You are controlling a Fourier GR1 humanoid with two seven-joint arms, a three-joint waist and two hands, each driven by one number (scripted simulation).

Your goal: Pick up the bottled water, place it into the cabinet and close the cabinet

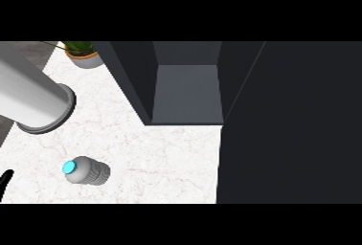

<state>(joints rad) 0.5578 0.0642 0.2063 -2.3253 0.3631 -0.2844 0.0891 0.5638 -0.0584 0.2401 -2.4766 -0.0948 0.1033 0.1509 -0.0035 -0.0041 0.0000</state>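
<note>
One bottled water stands on the white marble table in the head view, turquoise cap up, well short and left of the dark cabinet, which is open with its door swung out at the right. A potted plant sits at the far left, behind a thick grey cylinder. Only a black sliver of the left hand shows at the left edge, apart from the bottle; I cannot tell whether it is spread or closed.

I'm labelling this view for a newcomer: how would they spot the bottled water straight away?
Find the white marble counter left of the open dark cabinet. Near its lower left sits the bottled water, small, grey and ribbed. Only it has a bright cyan cap.
</note>
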